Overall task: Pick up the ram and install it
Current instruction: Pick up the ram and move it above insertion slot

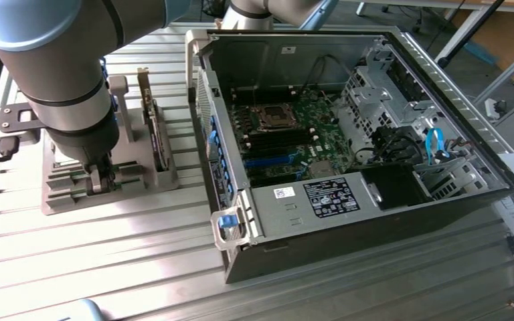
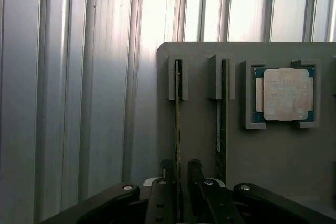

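End effector [image 2: 181,167] open – fingers [image 2: 167,167] astride ram [image 2: 178,103], nothing gripped, ram upright in grey holder [image 2: 199,129]

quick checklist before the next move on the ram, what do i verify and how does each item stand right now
1. Fingers open: ok, they stand apart.
2. Ram between the fingers: ok, one finger on either side of its thin edge.
3. Ram seated on edge in its slot of the grey holder: ok.
4. Second stick apart from the fingers: ok, it stands in the neighbouring slot.
5. Computer case open, board exposed: ok.
6. Memory slots in the case free: cannot tell.
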Robot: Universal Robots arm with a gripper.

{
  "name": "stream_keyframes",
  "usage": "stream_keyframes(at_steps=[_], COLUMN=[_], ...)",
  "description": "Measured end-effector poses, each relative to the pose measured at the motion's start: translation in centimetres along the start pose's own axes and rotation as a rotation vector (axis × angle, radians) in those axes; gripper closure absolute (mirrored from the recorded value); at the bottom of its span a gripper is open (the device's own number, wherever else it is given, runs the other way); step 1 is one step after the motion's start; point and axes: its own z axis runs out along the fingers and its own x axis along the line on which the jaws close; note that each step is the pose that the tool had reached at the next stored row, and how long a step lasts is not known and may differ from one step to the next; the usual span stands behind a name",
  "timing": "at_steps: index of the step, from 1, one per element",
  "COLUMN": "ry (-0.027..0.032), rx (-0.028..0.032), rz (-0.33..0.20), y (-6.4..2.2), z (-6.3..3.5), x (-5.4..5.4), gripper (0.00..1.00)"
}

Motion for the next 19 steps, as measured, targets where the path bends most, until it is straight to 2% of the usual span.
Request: stream_keyframes(at_steps=[15, 17, 18, 19], ry=[0.0, 0.0, 0.0, 0.0], rx=[0.0, 0.0, 0.0, 0.0], rz=[0.0, 0.0, 0.0, 0.0], y=[0.0, 0.0, -0.01, -0.01], z=[0.0, 0.0, 0.0, 0.0], x=[-0.07, -0.07, -0.07, -0.07], gripper=[0.75, 0.76, 0.84, 0.84])
